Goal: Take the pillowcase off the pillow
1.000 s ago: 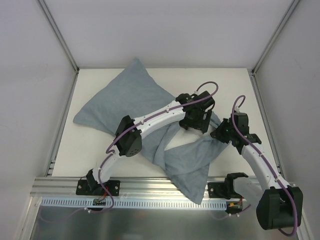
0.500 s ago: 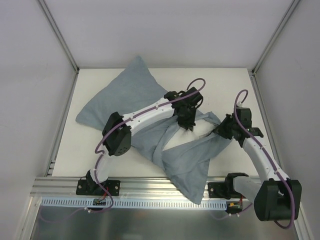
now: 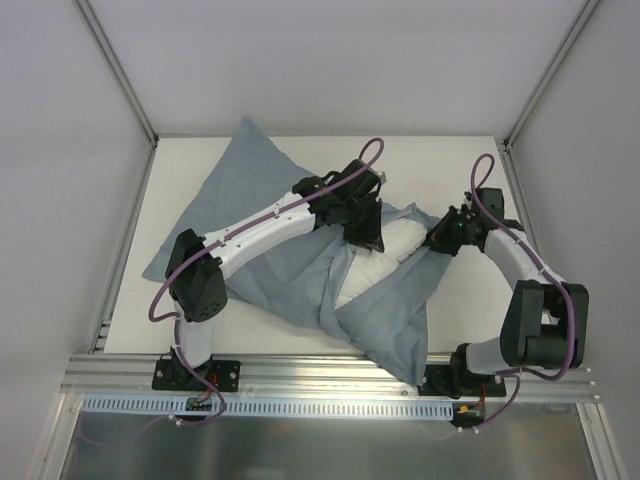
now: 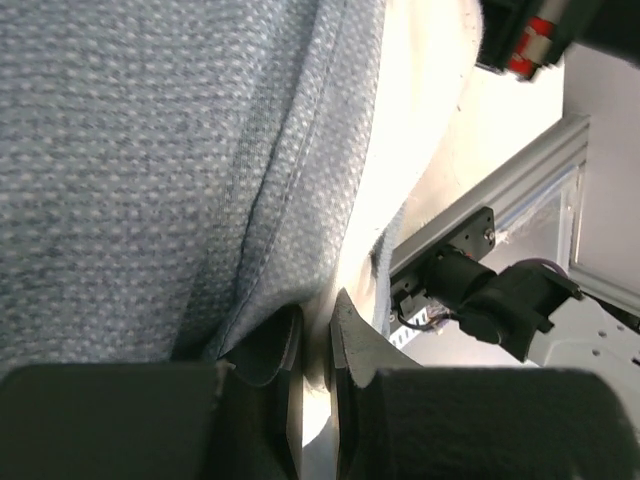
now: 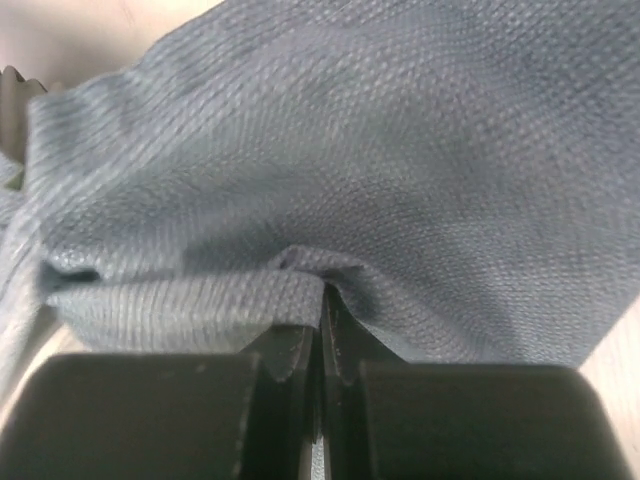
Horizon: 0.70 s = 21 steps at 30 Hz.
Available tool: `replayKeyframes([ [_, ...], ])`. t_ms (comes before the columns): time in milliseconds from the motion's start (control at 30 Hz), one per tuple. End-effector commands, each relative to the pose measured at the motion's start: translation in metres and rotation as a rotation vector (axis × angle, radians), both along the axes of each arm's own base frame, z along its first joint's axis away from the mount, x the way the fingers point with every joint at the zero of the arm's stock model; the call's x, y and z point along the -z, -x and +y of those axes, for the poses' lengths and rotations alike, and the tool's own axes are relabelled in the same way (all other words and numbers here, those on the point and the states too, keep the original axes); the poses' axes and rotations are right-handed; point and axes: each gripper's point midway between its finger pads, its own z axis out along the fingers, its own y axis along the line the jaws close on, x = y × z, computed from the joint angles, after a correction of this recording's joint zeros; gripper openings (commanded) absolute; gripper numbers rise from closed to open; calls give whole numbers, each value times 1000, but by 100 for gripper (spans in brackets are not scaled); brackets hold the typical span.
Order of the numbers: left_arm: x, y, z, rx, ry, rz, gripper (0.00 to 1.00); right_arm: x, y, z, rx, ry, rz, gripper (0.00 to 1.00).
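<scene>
One pillowcase, blue-grey face up, lies diagonal on table. Its near corner overhangs front rail; bare tabletop far right. One pillow, mostly hidden, white showing at the opening. Right gripper pinches a pillowcase fold. Left gripper: jaws nearly together at the hem; what they nip unclear.

An off-white table is bearing one soft bundle; a blue-grey pillowcase is lying diagonally across it, bunching into folds towards the middle; a white pillow is showing through the pillowcase's gap; the pillowcase's near corner is overhanging the aluminium rail in front.
</scene>
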Motion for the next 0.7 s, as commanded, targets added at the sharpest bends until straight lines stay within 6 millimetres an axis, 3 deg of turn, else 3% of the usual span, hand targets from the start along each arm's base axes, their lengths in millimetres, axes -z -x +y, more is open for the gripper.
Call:
replayKeyframes([
  [0,-58,41,14,91,120,42,0,-4,-34,-12,48,-21,-95,1],
  [233,-87,41,11,117,198,3,0,18,-28,-4,11,-84,-42,1],
  [333,-99,38,16,88,216,-28,0,12,-24,16,-62,-194,-24,1],
  [433,-108,14,22,7,224,-51,0,12,-11,28,-99,-205,-17,1],
  [500,-107,-19,30,-88,227,-46,0,14,8,39,-137,-203,-6,1],
  [600,-99,-43,38,-149,224,-17,0,8,33,43,-172,-205,6,21],
  [633,-95,-45,40,-155,214,-12,0,6,44,41,-172,-188,27,44],
  [667,-93,-46,41,-159,209,-13,0,2,49,38,-180,-154,9,55],
])
